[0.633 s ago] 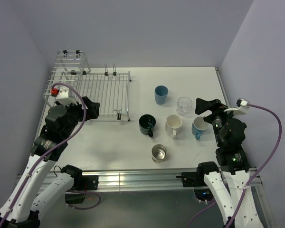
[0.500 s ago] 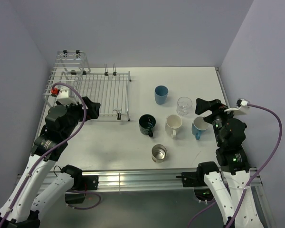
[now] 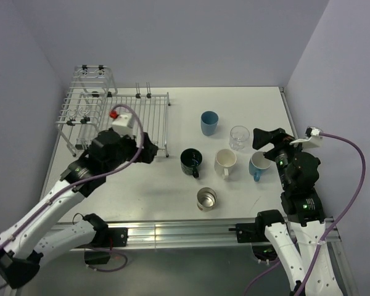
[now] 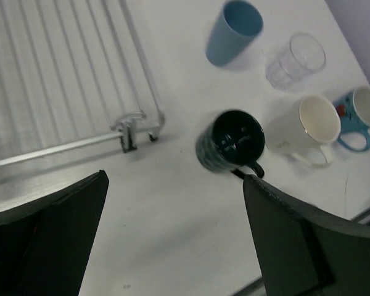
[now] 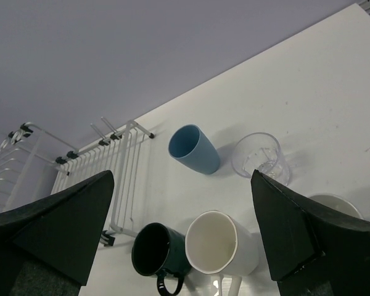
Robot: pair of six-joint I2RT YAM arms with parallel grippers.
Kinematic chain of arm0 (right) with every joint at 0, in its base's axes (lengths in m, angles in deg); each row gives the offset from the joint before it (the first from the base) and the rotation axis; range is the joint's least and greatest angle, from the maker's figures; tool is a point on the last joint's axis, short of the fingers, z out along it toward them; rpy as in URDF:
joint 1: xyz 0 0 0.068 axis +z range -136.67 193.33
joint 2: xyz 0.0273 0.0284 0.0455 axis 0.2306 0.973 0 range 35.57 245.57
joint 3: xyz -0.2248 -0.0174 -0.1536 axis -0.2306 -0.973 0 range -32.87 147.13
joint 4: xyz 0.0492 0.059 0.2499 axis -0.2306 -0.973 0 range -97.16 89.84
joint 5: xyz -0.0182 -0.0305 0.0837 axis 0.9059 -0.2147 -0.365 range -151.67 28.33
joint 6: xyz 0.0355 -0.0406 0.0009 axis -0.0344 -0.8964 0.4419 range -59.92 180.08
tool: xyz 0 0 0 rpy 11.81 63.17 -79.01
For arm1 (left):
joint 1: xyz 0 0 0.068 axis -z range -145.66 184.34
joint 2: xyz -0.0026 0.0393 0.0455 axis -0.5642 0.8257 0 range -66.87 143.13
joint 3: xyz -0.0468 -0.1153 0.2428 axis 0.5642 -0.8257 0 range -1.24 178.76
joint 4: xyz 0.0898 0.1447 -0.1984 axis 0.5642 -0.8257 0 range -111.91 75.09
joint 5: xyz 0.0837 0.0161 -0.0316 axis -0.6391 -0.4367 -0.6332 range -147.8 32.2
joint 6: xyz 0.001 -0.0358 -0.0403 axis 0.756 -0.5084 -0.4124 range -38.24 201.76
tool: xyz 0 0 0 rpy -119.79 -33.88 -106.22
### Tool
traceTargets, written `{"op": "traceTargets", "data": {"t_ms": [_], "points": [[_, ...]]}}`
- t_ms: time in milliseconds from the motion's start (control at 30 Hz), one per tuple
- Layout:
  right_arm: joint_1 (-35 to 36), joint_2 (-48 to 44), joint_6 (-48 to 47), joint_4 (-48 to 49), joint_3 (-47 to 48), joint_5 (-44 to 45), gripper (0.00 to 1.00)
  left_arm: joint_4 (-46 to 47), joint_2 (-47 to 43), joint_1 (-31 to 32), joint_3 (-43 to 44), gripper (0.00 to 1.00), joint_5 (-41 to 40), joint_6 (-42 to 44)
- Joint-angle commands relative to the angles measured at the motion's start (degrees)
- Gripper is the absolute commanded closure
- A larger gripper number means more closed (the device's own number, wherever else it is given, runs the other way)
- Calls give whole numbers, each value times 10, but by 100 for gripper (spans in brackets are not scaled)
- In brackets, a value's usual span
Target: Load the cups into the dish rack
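All six cups (image 3: 225,162) are sitting on the bench (image 3: 142,191) beside the dish rack (image 3: 129,114), none loaded yet, so zero progress. Left tool (image 3: 149,148) hovers near the dark teal mug (image 3: 191,161), jaws apart. Right tool (image 3: 268,137) is wide apart too, empty, by the blue mug (image 3: 258,164).

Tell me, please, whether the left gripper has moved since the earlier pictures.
Yes. The left gripper has swung right along the dish rack's near edge, toward the dark teal mug.

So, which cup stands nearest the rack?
The dark teal mug, just off the near right corner of the rack; the other five stand farther from it.
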Motion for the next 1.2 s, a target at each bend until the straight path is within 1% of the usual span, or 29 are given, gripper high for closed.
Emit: {"op": "traceTargets", "data": {"t_ms": [0, 67, 100, 167, 200, 267, 300, 333, 467, 500, 600, 700, 900, 1000, 1167], "points": [[-3, 11, -9, -4, 28, -11, 0, -37, 60, 126, 55, 2, -86, 3], [-3, 10, -8, -1, 23, -18, 0, -59, 86, 174, 81, 3, -126, -7], [-3, 10, -8, 1, 20, -20, 0, -68, 114, 214, 88, 3, -171, -20], [-3, 8, -4, 10, 11, -29, 0, -87, 145, 247, 111, 4, -203, -33], [-3, 8, -3, 13, 9, -31, 0, -89, 175, 272, 118, 4, -223, -47], [-4, 9, -1, 18, 8, -38, 0, -89, 206, 290, 139, 5, -237, -60], [-3, 10, -2, 18, 10, -39, 0, -87, 238, 302, 145, 5, -244, -71], [-3, 12, -4, 16, 12, -39, 0, -85, 254, 307, 158, 5, -262, -74], [-3, 18, -8, 10, 22, -43, 0, -67, 335, 313, 196, 9, -279, -70], [-3, 18, -9, 9, 23, -44, 0, -64, 361, 314, 204, 9, -279, -64], [-3, 14, -9, 5, 25, -45, 0, -50, 402, 316, 233, 11, -269, -49], [-3, 9, -6, 6, 26, -48, 0, -47, 442, 316, 259, 17, -264, -39], [-3, 6, -3, 3, 25, -49, 0, -38, 498, 316, 294, 23, -234, -24], [-2, 5, -5, 0, 28, -47, 0, -46, 525, 316, 308, 27, -230, -23], [-3, 5, -9, -4, 34, -43, 0, -44, 560, 316, 317, 30, -233, -23]]}}
